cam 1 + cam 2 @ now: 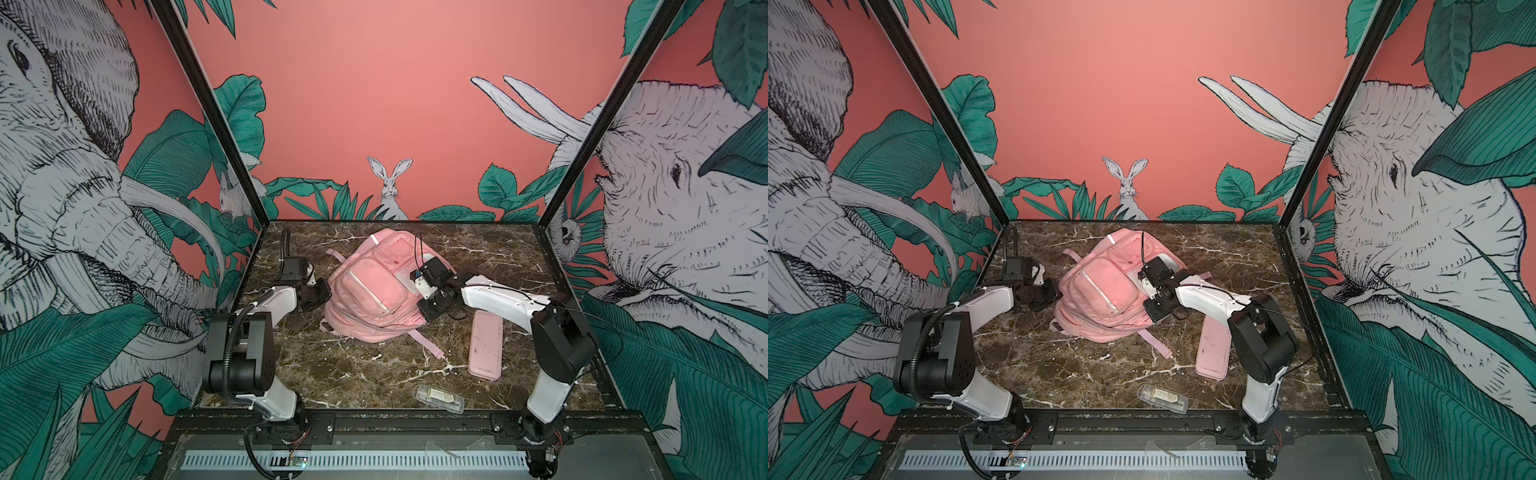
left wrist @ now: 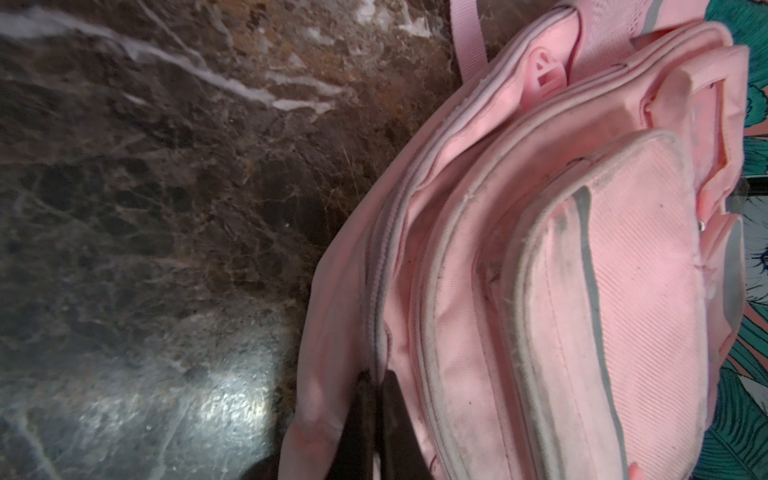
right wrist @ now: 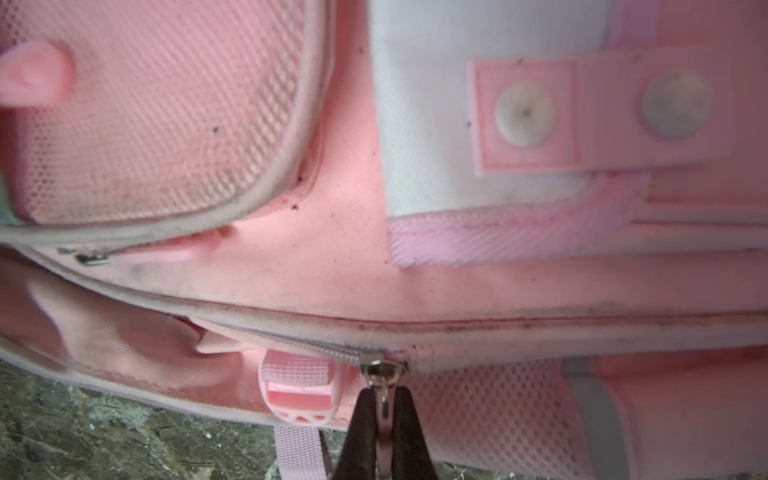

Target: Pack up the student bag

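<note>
- Nearest of all, a grey slotted strip runs along the front of the rig. Just behind it is the black rail that carries both arm bases.
- On the desk, a small clear plastic box lies close to the front edge, right of the middle. It shows in both top views.
- A flat pink pencil case lies toward the right edge, its length running front to back. Its far end is hidden under the right arm.
- The student bag lies front pockets up, midway between the left and right edges and nearer the back edge than the front. One strap trails from it toward the pencil case but stops short of it.
- The left arm reaches in from the left edge to the bag's side.
- In the left wrist view the left gripper is pinched closed on a fold of the bag's side fabric, beside a zip line.
- In the right wrist view the right gripper is clamped on the metal zip pull. The pull hangs from a slider on the bag's side zip, just beside a pink strap buckle.
</note>
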